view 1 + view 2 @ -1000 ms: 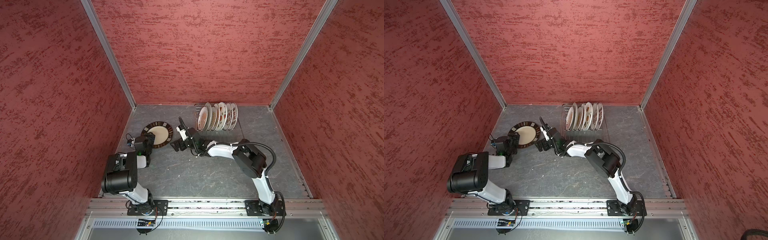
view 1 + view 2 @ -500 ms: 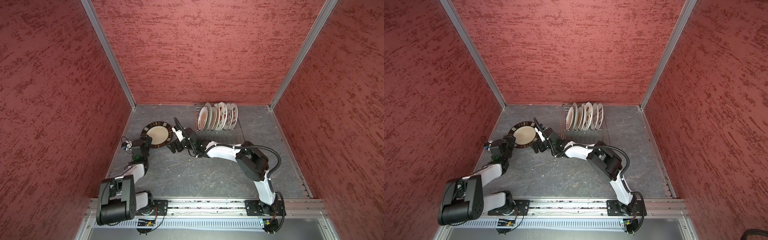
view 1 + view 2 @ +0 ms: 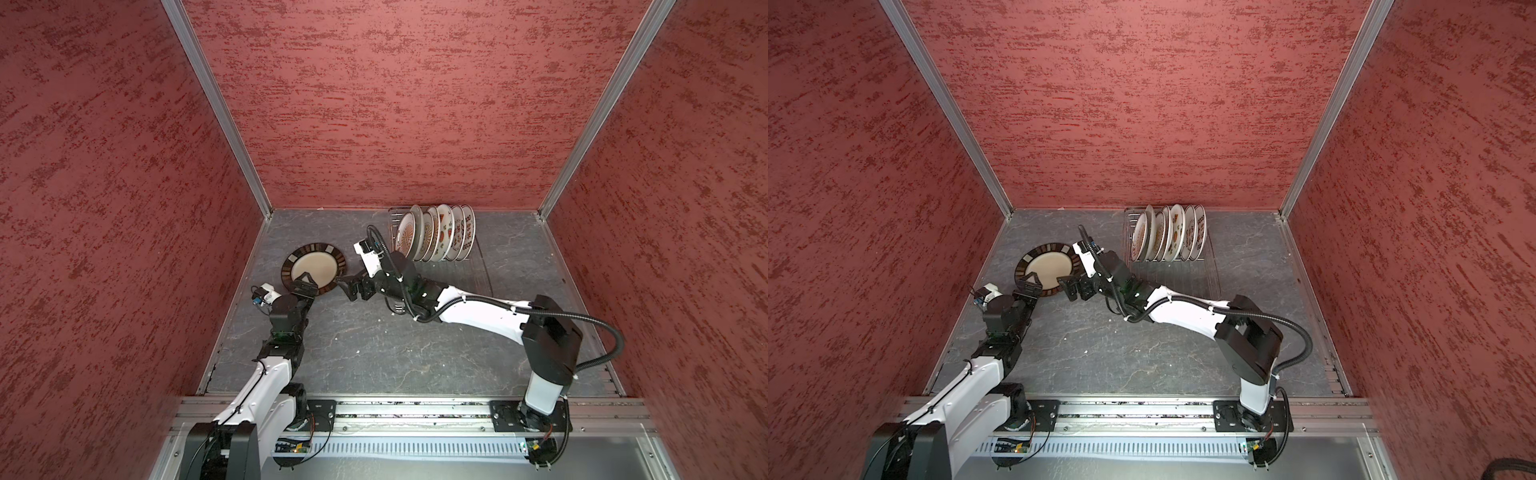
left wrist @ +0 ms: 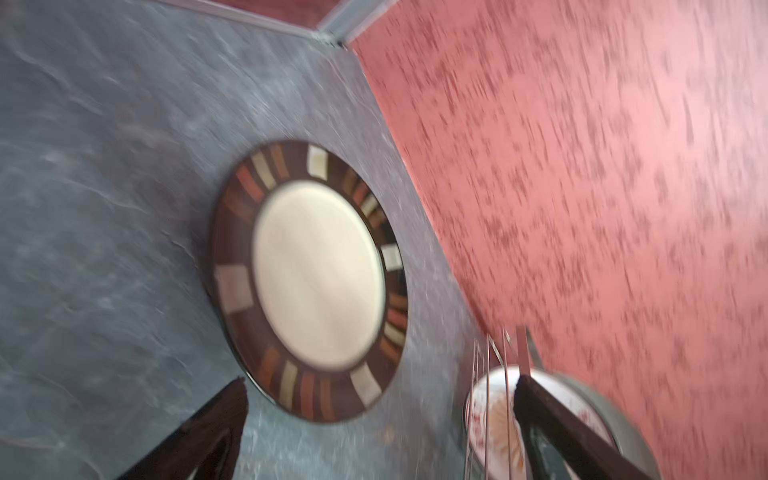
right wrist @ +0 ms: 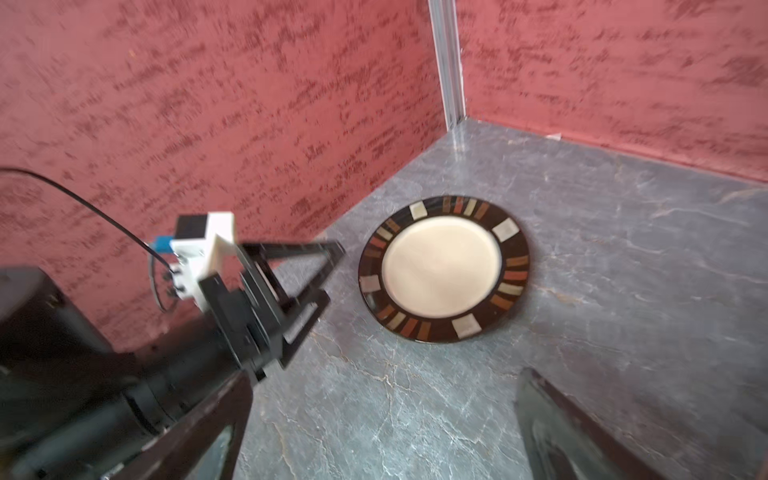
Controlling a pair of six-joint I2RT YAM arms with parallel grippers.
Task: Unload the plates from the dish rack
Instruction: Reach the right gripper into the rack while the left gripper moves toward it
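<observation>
Overhead view of a red-walled booth with 2 robot arms on a grey stone-patterned tabletop (image 3: 374,353). The left gripper (image 3: 305,284) has its jaws spread wide and holds nothing; in the right wrist view its fingertips (image 5: 338,250) sit just beside the near rim of a flat plate (image 3: 314,268), and contact cannot be told. The right gripper (image 3: 350,287) reaches across the middle, jaws also spread wide and empty, close to the same plate's right edge but apart from it. This plate, cream in the centre with a dark rim of coloured blocks, lies face up near the left wall (image 3: 124,208), close to the back left corner. Bare tabletop stretches from the arms toward the front rail. The dish rack (image 3: 394,219), silver wire, stands against the back wall (image 3: 395,104), right of centre. About 6 patterned plates in the rack (image 3: 434,232) stand on edge in a tight row.
</observation>
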